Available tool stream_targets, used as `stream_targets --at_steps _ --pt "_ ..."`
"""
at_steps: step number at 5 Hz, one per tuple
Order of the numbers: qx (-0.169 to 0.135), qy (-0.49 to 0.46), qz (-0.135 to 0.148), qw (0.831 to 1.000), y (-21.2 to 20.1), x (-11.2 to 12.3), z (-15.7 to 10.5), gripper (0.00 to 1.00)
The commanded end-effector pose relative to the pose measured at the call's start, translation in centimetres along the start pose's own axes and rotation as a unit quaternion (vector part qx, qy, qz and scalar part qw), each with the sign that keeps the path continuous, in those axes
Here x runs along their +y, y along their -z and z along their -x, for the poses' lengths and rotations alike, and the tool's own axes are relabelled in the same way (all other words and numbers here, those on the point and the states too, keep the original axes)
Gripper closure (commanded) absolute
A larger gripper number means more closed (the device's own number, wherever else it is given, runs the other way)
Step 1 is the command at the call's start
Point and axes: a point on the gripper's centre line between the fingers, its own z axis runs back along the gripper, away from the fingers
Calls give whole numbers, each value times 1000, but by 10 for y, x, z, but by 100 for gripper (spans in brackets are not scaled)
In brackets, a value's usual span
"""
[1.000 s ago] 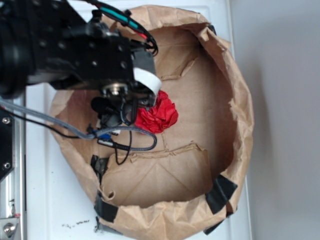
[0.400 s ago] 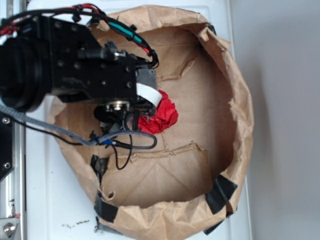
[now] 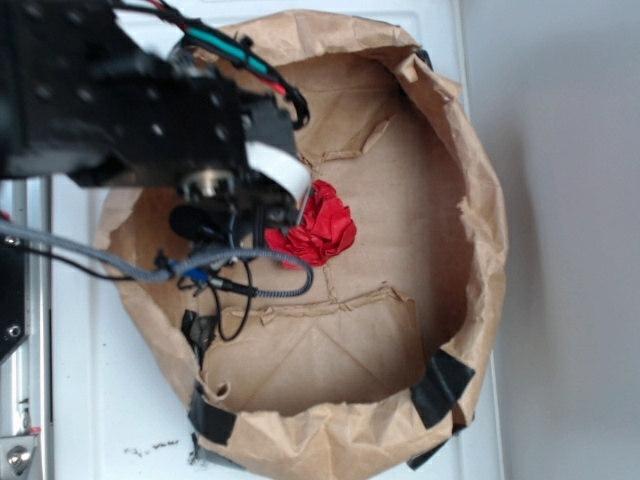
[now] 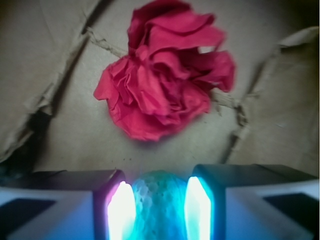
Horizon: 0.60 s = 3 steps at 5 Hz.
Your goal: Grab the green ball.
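In the wrist view the gripper [image 4: 160, 205] is closed on the green ball [image 4: 159, 202], both fingers [image 4: 120, 210] pressed against its dimpled sides, with the red wad [image 4: 165, 95] lying just beyond on the brown paper bag [image 3: 470, 250] floor. In the exterior view the ball is hidden under the arm. Since a moment ago the arm has shifted left and slightly toward the far side, baring more of the wad, which has not moved.
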Motion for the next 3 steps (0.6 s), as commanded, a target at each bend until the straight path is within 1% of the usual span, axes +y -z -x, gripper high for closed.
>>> stream_targets --at_steps 1,2,3 --pt "-113 -41 37 992 -92 7 -20 100" --pt "-122 -47 55 990 -118 3 -23 100" --pt "-122 -54 56 989 -122 3 -24 100"
